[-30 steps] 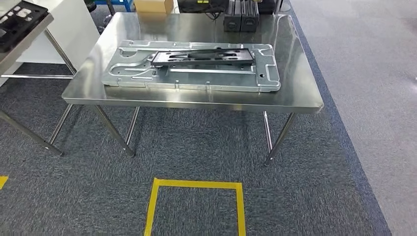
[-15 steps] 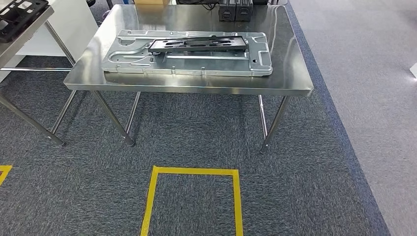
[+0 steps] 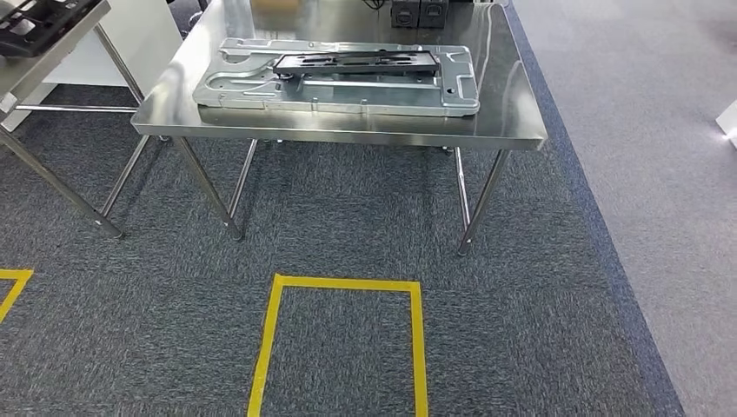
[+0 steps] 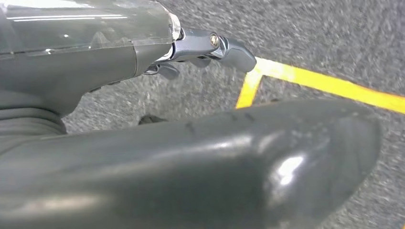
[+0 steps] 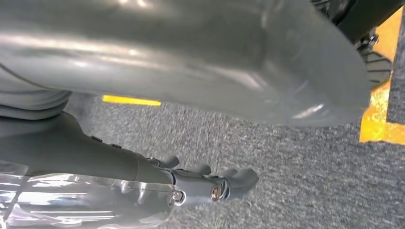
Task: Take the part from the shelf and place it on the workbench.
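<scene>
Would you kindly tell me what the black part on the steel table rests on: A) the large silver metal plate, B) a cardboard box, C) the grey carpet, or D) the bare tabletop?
A: in the head view the black part lies flat on top of the large silver metal plate, which itself sits on the steel table.

The far end of the steel workbench (image 3: 513,104) runs off the top of my head view, cutting off two dark boxes (image 3: 414,12) there. At the upper left, a second table (image 3: 52,52) and its black tray (image 3: 35,22) are cropped. In my left wrist view, a large grey part of my own body hides most of the carpet (image 4: 334,43), which is blurred.
</scene>
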Controlling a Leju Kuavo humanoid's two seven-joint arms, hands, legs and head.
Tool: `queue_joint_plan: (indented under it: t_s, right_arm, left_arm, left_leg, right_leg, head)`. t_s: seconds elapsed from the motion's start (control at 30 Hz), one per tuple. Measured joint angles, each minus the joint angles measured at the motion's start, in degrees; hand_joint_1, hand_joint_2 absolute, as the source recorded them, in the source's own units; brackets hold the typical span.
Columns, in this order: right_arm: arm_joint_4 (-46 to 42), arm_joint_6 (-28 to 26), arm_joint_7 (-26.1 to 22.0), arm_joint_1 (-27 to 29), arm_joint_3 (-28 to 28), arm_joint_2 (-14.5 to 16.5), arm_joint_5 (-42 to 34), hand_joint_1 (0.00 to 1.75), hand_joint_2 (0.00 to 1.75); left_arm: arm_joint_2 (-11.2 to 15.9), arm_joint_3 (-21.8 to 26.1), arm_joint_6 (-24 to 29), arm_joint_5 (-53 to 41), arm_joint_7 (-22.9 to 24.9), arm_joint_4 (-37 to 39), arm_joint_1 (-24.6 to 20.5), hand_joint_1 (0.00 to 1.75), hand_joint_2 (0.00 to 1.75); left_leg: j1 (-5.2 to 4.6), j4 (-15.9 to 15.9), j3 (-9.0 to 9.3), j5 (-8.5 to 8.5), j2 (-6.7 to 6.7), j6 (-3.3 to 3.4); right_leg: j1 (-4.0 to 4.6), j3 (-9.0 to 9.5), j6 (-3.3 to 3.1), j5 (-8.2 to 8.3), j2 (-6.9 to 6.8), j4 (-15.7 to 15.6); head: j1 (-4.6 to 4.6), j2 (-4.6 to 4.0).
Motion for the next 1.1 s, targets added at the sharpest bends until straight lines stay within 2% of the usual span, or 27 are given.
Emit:
queue_joint_plan:
  t_s: [0.03, 0.07, 0.13, 0.17, 0.2, 0.23, 0.27, 0.3, 0.33, 0.4, 0.43, 0.5, 0.53, 0.57, 0.6, 0.67, 0.7, 0.73, 0.8, 0.83, 0.87, 0.9, 0.93, 1.0, 1.03, 1.07, 1.1]
  right_arm:
    - [0.0, 0.0, -0.1, 0.0, -0.2, 0.0, -0.1, 0.0, 0.0]
    - [0.0, 0.1, -0.2, 0.0, -0.4, 0.0, -0.2, 0.0, 0.0]
    - [0.0, 0.1, -0.6, 0.0, -0.7, 0.0, -0.5, 0.0, 0.0]
    - [0.1, 0.2, -0.9, 0.0, -0.9, 0.0, -0.6, 0.0, 0.0]
    - [0.1, 0.2, -1.1, 0.0, -1.1, 0.0, -0.6, 0.0, 0.0]
    - [0.1, 0.2, -1.4, 0.0, -1.2, 0.0, -0.6, 0.0, 0.0]
    - [0.1, 0.3, -1.7, -0.1, -1.4, 0.0, -0.6, 0.0, 0.0]
    - [0.1, 0.4, -2.0, -0.2, -1.5, 0.0, -0.6, 0.0, 0.0]
    - [0.1, 0.5, -2.2, -0.3, -1.6, 0.0, -0.6, 0.0, 0.0]
    - [0.1, 0.8, -2.5, -0.5, -1.8, 0.0, -0.6, 0.0, 0.0]
    - [0.1, 0.9, -2.7, -0.6, -1.9, 0.0, -0.5, 0.0, 0.0]
    - [0.1, 1.1, -2.9, -0.6, -2.0, 0.0, -0.5, 0.0, 0.0]
    - [0.1, 1.1, -2.9, -0.7, -2.1, 0.0, -0.4, 0.0, 0.0]
    - [0.2, 1.1, -2.9, -0.7, -2.1, 0.0, -0.4, 0.0, 0.0]
    - [0.2, 1.1, -2.9, -0.8, -2.1, 0.0, -0.4, 0.0, 0.0]
    - [0.2, 1.1, -2.9, -0.9, -2.1, 0.0, -0.4, 0.0, 0.0]
    - [0.2, 1.1, -2.9, -0.8, -2.1, 0.0, -0.3, 0.0, 0.0]
    - [0.2, 1.1, -2.9, -0.8, -2.1, 0.0, -0.3, 0.0, 0.0]
    - [0.2, 1.0, -3.0, -0.8, -2.1, 0.0, -0.2, 0.0, 0.0]
    - [0.2, 1.0, -3.0, -0.9, -2.1, 0.0, -0.1, 0.0, 0.0]
    - [0.2, 0.8, -3.1, -1.0, -2.1, 0.1, 0.1, 0.0, 0.0]
    - [0.2, 0.5, -3.2, -1.0, -2.1, 0.1, 0.2, 0.0, 0.0]
    - [0.2, 0.2, -3.4, -1.1, -2.1, 0.1, 0.3, 0.0, 0.0]
    - [0.2, -0.3, -3.6, -1.1, -2.1, 0.2, 0.4, 0.0, 0.0]
    - [0.2, -0.5, -3.7, -1.0, -2.1, 0.1, 0.4, 0.0, 0.0]
    - [0.2, -0.6, -3.8, -1.0, -2.1, 0.1, 0.4, 0.0, 0.0]
    - [0.2, -0.7, -3.8, -1.0, -2.2, 0.1, 0.4, 0.0, 0.0]
  left_arm:
    - [0.0, 0.0, 0.0, -0.1, 0.0, 0.0, 0.0, 0.0, 0.0]
    - [-0.1, 0.0, 0.0, -0.2, 0.1, 0.0, 0.0, 0.0, 0.0]
    - [-0.1, 0.0, 0.0, -0.4, 0.1, 0.0, -0.1, 0.0, 0.0]
    - [-0.1, 0.0, 0.0, -0.5, 0.1, 0.0, -0.1, 0.0, 0.0]
    - [-0.2, 0.0, 0.0, -0.6, 0.1, 0.0, -0.1, 0.0, 0.0]
    - [-0.2, 0.0, 0.0, -0.7, 0.1, 0.0, -0.1, 0.0, 0.0]
    - [-0.2, 0.0, 0.0, -0.7, 0.1, 0.0, -0.1, 0.0, 0.0]
    - [-0.2, 0.0, 0.0, -0.8, 0.1, 0.0, -0.2, 0.0, 0.0]
    - [-0.2, 0.0, 0.0, -0.9, 0.1, 0.0, -0.2, 0.0, 0.0]
    - [-0.2, 0.0, 0.0, -0.9, 0.1, 0.0, -0.3, 0.0, 0.0]
    - [-0.2, 0.0, 0.0, -1.0, 0.1, 0.0, -0.4, 0.0, 0.0]
    - [-0.2, 0.0, 0.0, -1.0, 0.0, 0.0, -0.4, 0.0, 0.0]
    - [-0.2, 0.0, 0.0, -1.0, 0.0, 0.0, -0.4, 0.0, 0.0]
    - [-0.2, 0.0, 0.0, -1.0, 0.1, 0.0, -0.3, 0.0, 0.0]
    - [-0.2, 0.0, 0.0, -1.0, 0.1, 0.0, -0.3, 0.0, 0.0]
    - [-0.2, 0.0, 0.0, -1.0, 0.1, 0.0, -0.3, 0.0, 0.0]
    - [-0.2, 0.0, 0.0, -1.0, 0.1, 0.0, -0.3, 0.0, 0.0]
    - [-0.2, 0.0, 0.0, -1.0, 0.1, 0.0, -0.4, 0.0, 0.0]
    - [-0.2, 0.0, 0.0, -1.0, 0.1, 0.0, -0.5, 0.0, 0.0]
    - [-0.2, 0.0, 0.0, -1.0, 0.1, 0.0, -0.6, 0.0, 0.0]
    - [-0.2, 0.0, 0.0, -1.0, 0.1, 0.0, -0.8, 0.0, 0.0]
    - [-0.2, 0.0, 0.0, -1.1, 0.1, -0.1, -1.0, 0.0, 0.0]
    - [-0.1, 0.0, -0.1, -1.1, 0.1, -0.1, -1.1, 0.0, 0.0]
    - [-0.2, 0.0, -0.1, -1.2, 0.1, -0.1, -1.1, 0.0, 0.0]
    - [-0.2, 0.0, -0.1, -1.3, 0.1, -0.1, -1.0, 0.0, 0.0]
    - [-0.2, 0.1, -0.1, -1.3, 0.2, -0.1, -1.0, 0.0, 0.0]
    - [-0.2, 0.1, -0.1, -1.4, 0.2, -0.1, -0.9, 0.0, 0.0]
  left_leg:
    - [0.09, -0.1, -0.54, 0.68, 0.12, 0.49]
    - [0.18, -0.2, -1.25, 1.45, 0.23, 0.92]
    - [0.11, -0.1, -3.06, 2.85, 0.33, 1.47]
    - [0.0, 0.1, -4.05, 3.54, 0.36, 1.5]
    - [-0.07, 0.4, -5.11, 4.21, 0.38, 1.47]
    - [-0.12, 0.8, -6.25, 4.84, 0.41, 1.39]
    - [-0.14, 1.3, -7.47, 5.42, 0.41, 1.27]
    - [-0.14, 1.9, -8.68, 5.95, 0.4, 1.12]
    - [-0.2, 2.5, -9.76, 6.39, 0.37, 0.93]
    - [-0.32, 3.6, -11.18, 7.23, 0.32, 0.41]
    - [-0.34, 3.8, -11.53, 7.73, 0.32, 0.08]
    - [-0.25, 3.8, -12.01, 8.56, 0.27, -0.62]
    - [-0.17, 4.3, -12.46, 7.72, 0.17, -0.93]
    - [-0.08, 5.7, -13.1, 5.75, 0.07, -1.23]
    - [0.11, 8.2, -13.91, 2.74, -0.02, -1.49]
    - [0.37, 15.5, -15.39, -2.89, -0.04, -1.95]
    - [0.47, 18.7, -15.53, -3.83, -0.03, -2.1]
    - [0.53, 20.4, -14.96, -3.27, -0.04, -2.18]
    - [0.59, 18.1, -10.93, 0.13, -0.05, -2.01]
    - [0.57, 14.1, -7.33, 0.85, -0.08, -1.74]
    - [0.45, 9.0, -3.43, 0.53, -0.11, -1.41]
    - [0.33, 4.6, -0.31, -0.46, -0.14, -1.1]
    - [0.14, 1.5, 1.69, -1.45, -0.15, -0.81]
    - [0.0, -0.1, 1.84, -1.28, -0.09, -0.22]
    - [0.01, -0.2, 1.18, -0.49, 0.03, 0.18]
    - [0.08, -0.3, 0.38, 0.39, 0.15, 0.62]
    - [0.16, -0.3, -0.59, 1.3, 0.27, 0.97]
  right_leg:
    - [-0.04, -0.34, 0.29, -1.2, 0.1, 0.7]
    - [-0.07, -0.91, 0.52, -3.56, 0.21, 2.6]
    - [-0.17, -2.49, 0.8, -10.01, 0.34, 9.3]
    - [-0.18, -3.11, 0.93, -12.08, 0.35, 13.0]
    - [-0.18, -3.22, 1.04, -12.59, 0.36, 15.8]
    - [-0.18, -2.57, 1.08, -11.6, 0.36, 16.9]
    - [-0.18, -0.97, 1.05, -9.8, 0.36, 16.2]
    - [-0.18, 1.63, 0.96, -8.19, 0.36, 13.5]
    - [-0.13, 5.0, 0.79, -7.68, 0.37, 9.4]
    - [0.11, 10.51, 0.17, -9.23, 0.43, 1.3]
    - [0.29, 11.68, -0.23, -10.04, 0.46, -0.8]
    - [0.3, 11.08, -1.18, -9.52, 0.36, -1.5]
    - [0.2, 10.41, -1.7, -8.84, 0.22, -1.5]
    - [0.09, 9.62, -2.16, -8.06, 0.07, -1.5]
    - [0.06, 8.7, -2.49, -7.26, -0.08, -1.5]
    - [0.17, 6.59, -2.69, -5.67, -0.16, -1.3]
    - [0.22, 5.43, -2.65, -4.87, -0.17, -1.2]
    - [0.25, 4.25, -2.57, -4.12, -0.18, -0.9]
    - [0.27, 2.0, -2.3, -2.78, -0.17, -0.3]
    - [0.27, 1.14, -2.1, -2.18, -0.15, 0.0]
    - [0.33, 0.5, -1.84, -1.64, -0.15, 0.3]
    - [0.38, 0.1, -1.55, -1.06, -0.21, 0.5]
    - [0.38, -0.13, -1.21, -0.44, -0.29, 0.6]
    - [0.26, -0.49, -0.46, 0.83, -0.39, 0.3]
    - [0.15, -0.82, -0.11, 0.43, -0.28, 0.5]
    - [0.06, -1.31, 0.18, -1.26, -0.13, 1.5]
    - [-0.02, -2.0, 0.4, -4.08, 0.03, 3.7]
  head:
    - [0.01, 0.0]
    - [0.01, 0.0]
    - [0.02, 0.0]
    - [0.02, 0.0]
    - [0.02, 0.0]
    - [0.02, 0.0]
    - [0.02, 0.0]
    - [0.01, 0.0]
    - [0.01, 0.0]
    - [-0.01, 0.0]
    - [-0.01, 0.0]
    - [-0.01, 0.0]
    - [-0.01, 0.0]
    - [-0.01, 0.0]
    - [-0.01, 0.0]
    - [-0.01, 0.0]
    - [-0.01, 0.0]
    - [-0.02, 0.0]
    - [-0.02, 0.0]
    - [-0.02, 0.0]
    - [-0.02, 0.0]
    - [-0.02, 0.0]
    - [-0.01, 0.0]
    - [-0.01, 0.0]
    - [-0.01, 0.0]
    - [-0.01, 0.0]
    - [0.0, 0.0]
